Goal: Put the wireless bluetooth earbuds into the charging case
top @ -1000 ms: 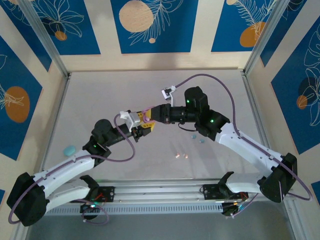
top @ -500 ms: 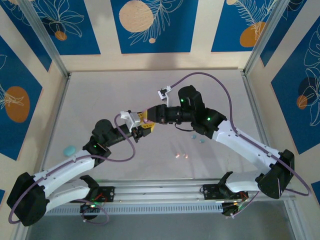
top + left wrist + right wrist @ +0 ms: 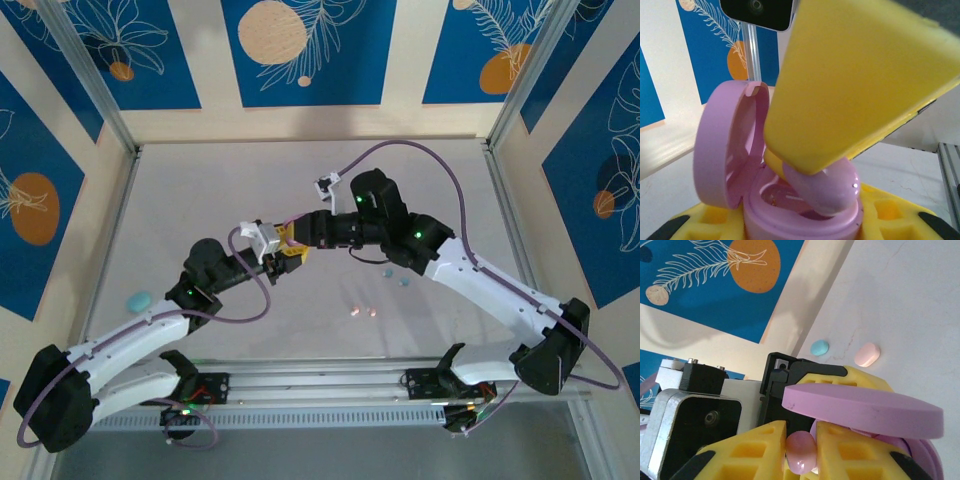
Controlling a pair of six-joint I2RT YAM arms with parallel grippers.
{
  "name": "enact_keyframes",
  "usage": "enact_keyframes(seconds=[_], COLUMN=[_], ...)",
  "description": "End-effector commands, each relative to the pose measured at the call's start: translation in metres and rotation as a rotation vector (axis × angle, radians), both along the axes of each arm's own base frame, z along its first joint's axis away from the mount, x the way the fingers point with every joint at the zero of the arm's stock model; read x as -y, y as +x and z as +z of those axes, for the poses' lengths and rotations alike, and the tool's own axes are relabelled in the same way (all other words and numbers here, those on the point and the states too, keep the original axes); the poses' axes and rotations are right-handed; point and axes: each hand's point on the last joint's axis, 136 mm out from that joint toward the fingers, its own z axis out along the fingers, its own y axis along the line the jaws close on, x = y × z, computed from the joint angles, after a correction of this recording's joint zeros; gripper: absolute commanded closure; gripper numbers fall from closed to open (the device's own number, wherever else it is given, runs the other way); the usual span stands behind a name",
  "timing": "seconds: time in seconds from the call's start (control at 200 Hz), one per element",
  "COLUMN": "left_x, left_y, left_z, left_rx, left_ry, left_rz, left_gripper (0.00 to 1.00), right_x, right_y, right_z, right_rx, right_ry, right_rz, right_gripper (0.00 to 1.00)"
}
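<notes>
My left gripper (image 3: 286, 259) is shut on a purple charging case (image 3: 790, 222), held between its yellow fingers (image 3: 892, 215) with the round lid (image 3: 722, 150) swung open. My right gripper (image 3: 292, 236) meets it from the right above mid-table. It is shut on a purplish-pink earbud (image 3: 801, 452), pinched between its two yellow fingers (image 3: 747, 450). In the left wrist view that earbud (image 3: 827, 190) rests tilted in the case's hollow, under the right gripper's big yellow finger (image 3: 855, 85). The lid's edge (image 3: 865, 410) crosses the right wrist view.
Two peach-pink earbuds (image 3: 361, 311) and two light blue earbuds (image 3: 396, 278) lie on the table under the right arm. A light blue oval case (image 3: 137, 299) lies at the left; the right wrist view shows it (image 3: 819, 347) beside a pink oval case (image 3: 867, 354).
The right arm has shifted slightly left, bringing its gripper closer over the case in the left gripper. The left arm has held still.
</notes>
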Motion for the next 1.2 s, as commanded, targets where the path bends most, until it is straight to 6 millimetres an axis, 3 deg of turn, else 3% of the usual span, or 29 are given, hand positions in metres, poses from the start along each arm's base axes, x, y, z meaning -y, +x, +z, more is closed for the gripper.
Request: enact_keyframes(seconds=[0.0,1.196], left_x=[-0.001,-0.001], left_y=[-0.007,-0.006], left_z=[0.027,0.027], left_rx=[0.069,0.057], left_ry=[-0.073,-0.075], left_rz=[-0.021,-0.021], left_gripper=[0.67,0.67], right_x=[0.002,0.014], right_y=[0.003,0.004], right_z=[-0.011,0.006], right_rx=[-0.005,0.038], right_ry=[-0.065,-0.064], right_rz=[-0.02,-0.08], right_gripper=[0.74,0.69])
